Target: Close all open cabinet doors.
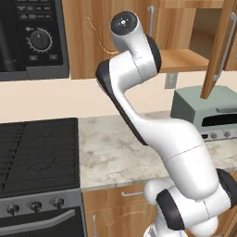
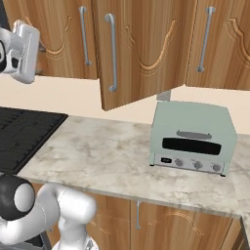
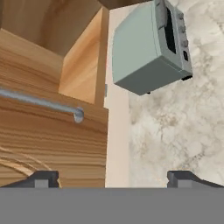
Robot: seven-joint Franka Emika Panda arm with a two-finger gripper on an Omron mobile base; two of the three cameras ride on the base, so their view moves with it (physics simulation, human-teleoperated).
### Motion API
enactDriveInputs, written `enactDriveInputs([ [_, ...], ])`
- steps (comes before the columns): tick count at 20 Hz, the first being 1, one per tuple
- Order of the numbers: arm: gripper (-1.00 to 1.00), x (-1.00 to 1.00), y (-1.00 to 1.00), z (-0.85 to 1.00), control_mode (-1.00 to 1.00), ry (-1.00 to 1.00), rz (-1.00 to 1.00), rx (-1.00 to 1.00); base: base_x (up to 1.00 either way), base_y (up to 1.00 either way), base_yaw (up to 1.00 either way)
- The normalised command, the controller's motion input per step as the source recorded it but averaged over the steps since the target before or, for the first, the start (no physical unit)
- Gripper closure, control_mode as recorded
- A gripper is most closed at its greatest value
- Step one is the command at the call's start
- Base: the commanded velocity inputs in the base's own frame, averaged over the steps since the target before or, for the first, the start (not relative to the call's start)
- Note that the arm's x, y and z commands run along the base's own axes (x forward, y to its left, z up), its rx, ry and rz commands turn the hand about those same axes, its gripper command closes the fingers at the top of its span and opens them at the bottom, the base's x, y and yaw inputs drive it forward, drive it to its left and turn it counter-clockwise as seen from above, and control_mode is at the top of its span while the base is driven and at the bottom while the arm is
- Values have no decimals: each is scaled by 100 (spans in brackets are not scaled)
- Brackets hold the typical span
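One cabinet door hangs swung out from the wall cabinets over the counter, its long silver handle facing the room. From the left base view this door shows edge-on, beside the bare cabinet shelf. To its left, a neighbouring door lies flat and shut. My gripper is open with nothing between its fingertips, close in front of that shut door near the lower end of its handle. The white hand is high at the left.
A pale green toaster oven stands on the marble counter below the open cabinet. A black cooktop lies at the left, with a black microwave above it. More shut doors are on the right.
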Motion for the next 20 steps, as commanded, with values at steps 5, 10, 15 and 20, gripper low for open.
enactDriveInputs([
  [5,-100,-71,-57,1,-100,-1,9,13,0,0,0],
  [10,-100,-72,-59,8,-100,-7,2,12,0,0,0],
  [15,-100,-58,-51,2,-100,-1,-21,1,0,0,0],
  [20,-100,-43,-46,0,-100,0,-34,0,0,0,0],
])
